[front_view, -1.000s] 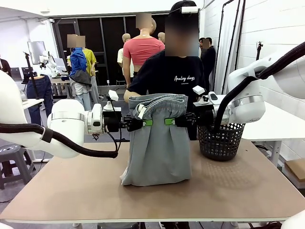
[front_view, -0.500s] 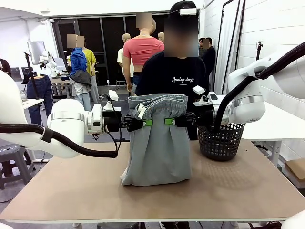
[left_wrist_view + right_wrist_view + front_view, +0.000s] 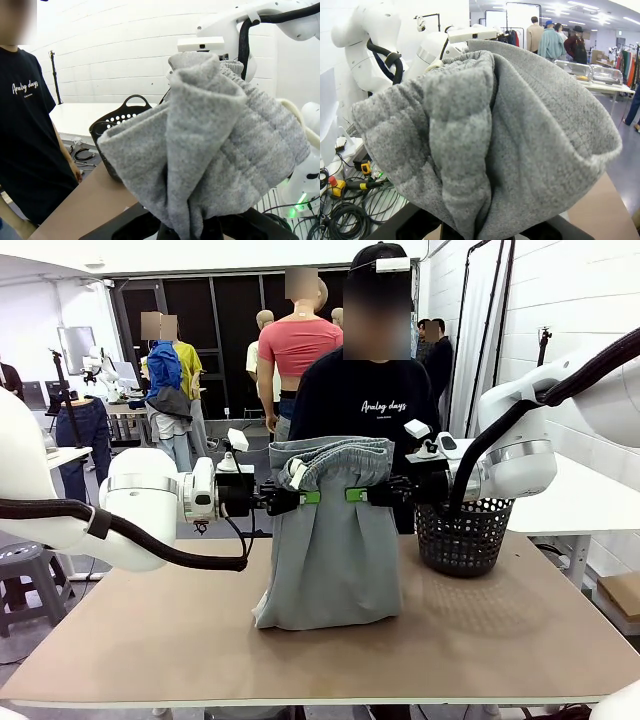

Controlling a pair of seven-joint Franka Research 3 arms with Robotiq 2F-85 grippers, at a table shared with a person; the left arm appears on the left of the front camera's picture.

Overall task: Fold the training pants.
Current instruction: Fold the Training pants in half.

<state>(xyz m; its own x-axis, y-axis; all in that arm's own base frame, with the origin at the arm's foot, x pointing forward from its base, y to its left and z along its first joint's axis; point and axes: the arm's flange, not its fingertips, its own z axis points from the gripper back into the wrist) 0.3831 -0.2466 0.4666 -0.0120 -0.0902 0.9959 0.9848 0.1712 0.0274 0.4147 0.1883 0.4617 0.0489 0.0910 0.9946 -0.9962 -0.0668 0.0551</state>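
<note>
Held steady, no shift from a second ago. Left gripper [image 3: 312,497] stayed clamped shut on the training pants [image 3: 330,540] just under the gathered waistband [image 3: 335,455]; right gripper [image 3: 354,495] likewise pinched tight on the other side. Hung upright above the table [image 3: 150,640], lower fold resting on it, beside the black mesh basket [image 3: 463,537]. Behind stood the person [image 3: 365,390], unmoved.

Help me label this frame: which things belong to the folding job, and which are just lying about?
Job: training pants, held up by the left gripper and the right gripper, both shut on them.

Lying about: black mesh basket on the table.
</note>
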